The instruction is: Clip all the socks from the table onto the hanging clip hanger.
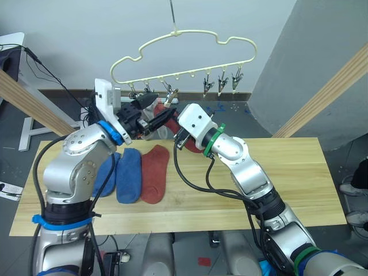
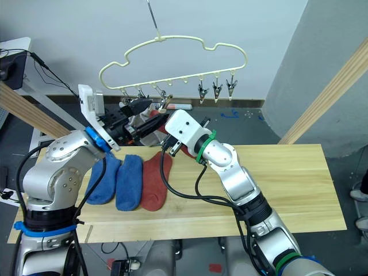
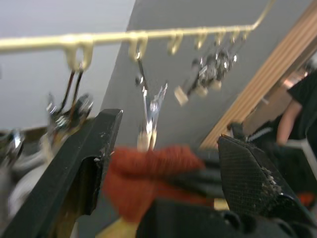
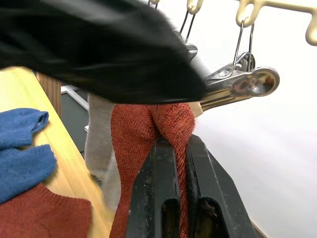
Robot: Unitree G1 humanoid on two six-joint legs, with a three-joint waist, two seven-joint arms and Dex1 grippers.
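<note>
A: Right tool (image 4: 181, 163)?
B: Fingers pinched tight on a rust-red sock (image 4: 148, 134), fabric bunched between them. It is held up off the desk, just under the clip hanger (image 1: 190, 54).

A: Left tool (image 3: 163, 163)?
B: Fingers spread wide, nothing between them. It sits up at the hanger's left clips, close to the right tool and the held sock.

A: Hanger state?
B: Cream wire, wavy top, hanging from a metal hook (image 1: 172, 16). Three grey clips (image 1: 222, 83) on its right end hang bare. The clips at the left end are crowded by both tools. One metal clip (image 4: 237, 87) is shut right at the top of the red sock; can't tell if it bites the fabric.

A: Grey socks?
B: A light grey sock (image 4: 99, 144) hangs behind the red one, under the left clips. How it is attached, can't tell.

A: Desk?
B: Light wooden desk (image 1: 276, 172). On its left part lie two blue socks (image 1: 129, 172) and another rust-red sock (image 1: 154, 172), side by side and touching, partly behind the left arm.
</note>
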